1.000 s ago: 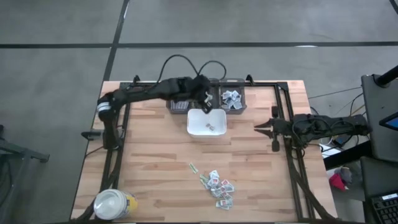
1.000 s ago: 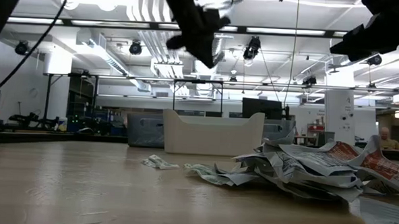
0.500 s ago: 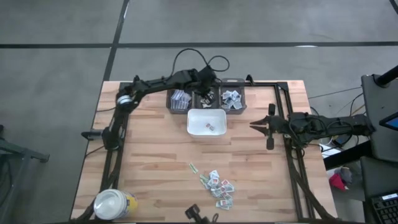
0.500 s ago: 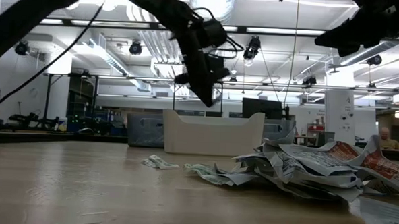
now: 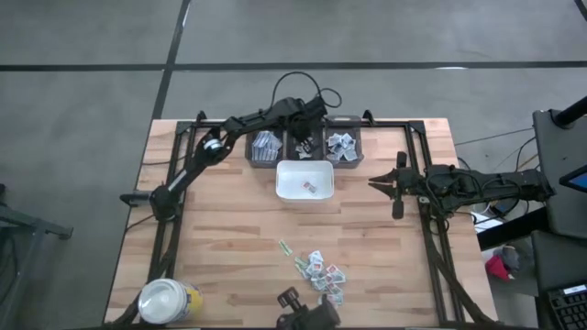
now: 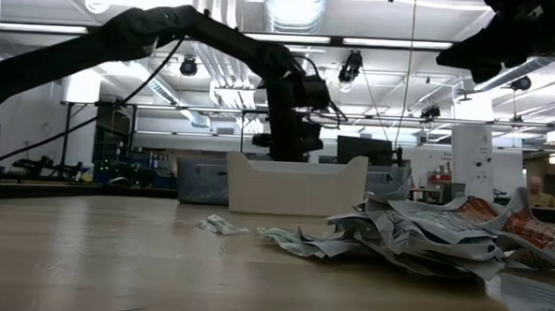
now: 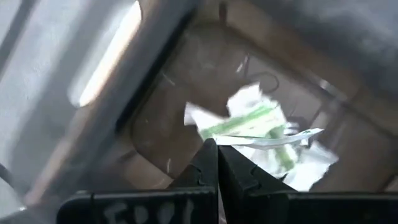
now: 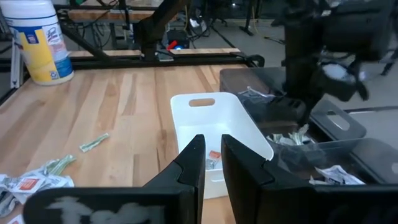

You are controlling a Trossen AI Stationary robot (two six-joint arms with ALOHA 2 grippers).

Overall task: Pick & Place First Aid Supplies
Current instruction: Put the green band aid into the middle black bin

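Left claw (image 5: 305,137): reaches to the table's far edge, over the middle dark bin (image 5: 304,145); jaws pressed together, a thin packet clamped.
Green-printed packets (image 7: 258,121): lie in that bin, directly below the left claw.
Loose packets (image 5: 321,273): heaped at the near edge, long axis running near-right.
White tray (image 5: 304,194): between bins and heap.
Right claw (image 5: 396,186): waits at the right, fingers slightly apart, empty; nearer the heap.

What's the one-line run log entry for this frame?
left gripper: shut, over middle bin, green-print packet below | right gripper: waiting right of white tray | packet pile: on table
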